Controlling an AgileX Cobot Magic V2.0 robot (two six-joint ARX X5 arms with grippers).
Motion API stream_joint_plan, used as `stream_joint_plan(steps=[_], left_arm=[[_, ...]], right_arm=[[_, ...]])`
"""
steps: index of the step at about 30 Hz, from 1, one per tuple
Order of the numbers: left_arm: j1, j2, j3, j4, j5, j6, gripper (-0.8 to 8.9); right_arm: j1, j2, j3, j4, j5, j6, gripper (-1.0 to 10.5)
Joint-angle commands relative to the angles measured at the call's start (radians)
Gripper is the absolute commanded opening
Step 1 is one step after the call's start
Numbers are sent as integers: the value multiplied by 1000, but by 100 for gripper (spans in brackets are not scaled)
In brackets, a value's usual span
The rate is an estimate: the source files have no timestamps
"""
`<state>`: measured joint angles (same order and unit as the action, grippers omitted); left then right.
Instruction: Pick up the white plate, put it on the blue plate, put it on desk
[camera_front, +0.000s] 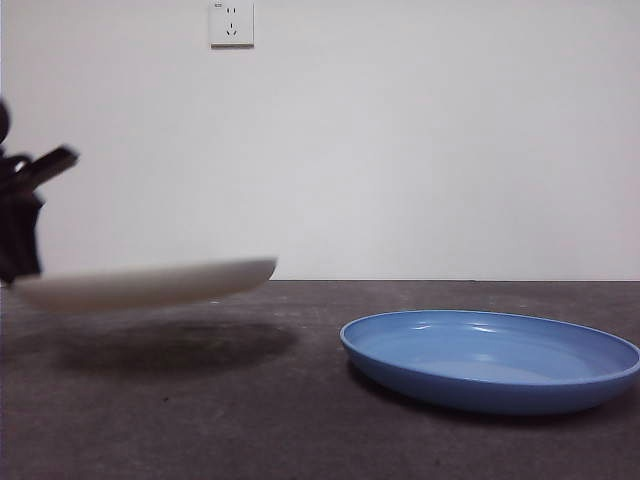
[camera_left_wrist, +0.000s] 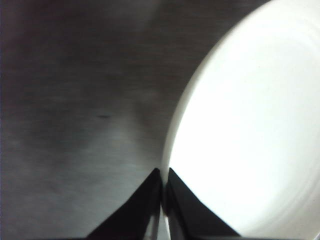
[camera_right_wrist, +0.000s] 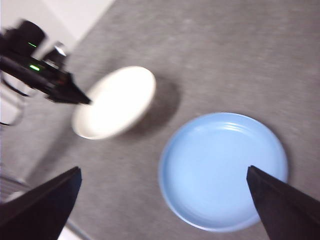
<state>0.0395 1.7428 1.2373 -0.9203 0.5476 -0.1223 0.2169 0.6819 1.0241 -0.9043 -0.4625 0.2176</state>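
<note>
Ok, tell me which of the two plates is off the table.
The white plate: the left gripper pinches its rim and it hangs above its shadow. The blue plate rests on the desk.

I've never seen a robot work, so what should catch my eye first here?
A round matte cream-white plate floats above the dark desk, pinched at its rim by the left tool. Beside it, a glossy round blue plate sits empty while the right tool hovers open overhead.
</note>
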Motion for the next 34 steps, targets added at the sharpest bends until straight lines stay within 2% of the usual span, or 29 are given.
stream_joint_plan(steps=[1, 4, 7, 13, 19, 25, 30, 34], left_arm=[[-70, -3, 99, -74, 6, -20, 8], [-159, -3, 163, -87, 5, -56, 9], [-254, -2, 208, -60, 4, -103, 9], [-435, 19, 271, 23, 1, -207, 10], [-586, 122, 363, 25, -40, -234, 10], [-674, 266, 446, 23, -55, -229, 10], [-688, 349, 463, 23, -65, -220, 10], [-688, 370, 463, 21, -134, -202, 9]], right_arm=[[3, 2, 68, -71, 72, -58, 646], [3, 2, 128, -156, 121, -98, 646], [3, 2, 180, -220, 130, -125, 646], [3, 1, 254, -278, 130, -129, 646], [3, 0, 278, -302, 130, -130, 646], [3, 0, 279, -334, 126, -130, 646], [3, 0, 279, -334, 122, -132, 646], [3, 0, 279, -335, 122, -132, 646]])
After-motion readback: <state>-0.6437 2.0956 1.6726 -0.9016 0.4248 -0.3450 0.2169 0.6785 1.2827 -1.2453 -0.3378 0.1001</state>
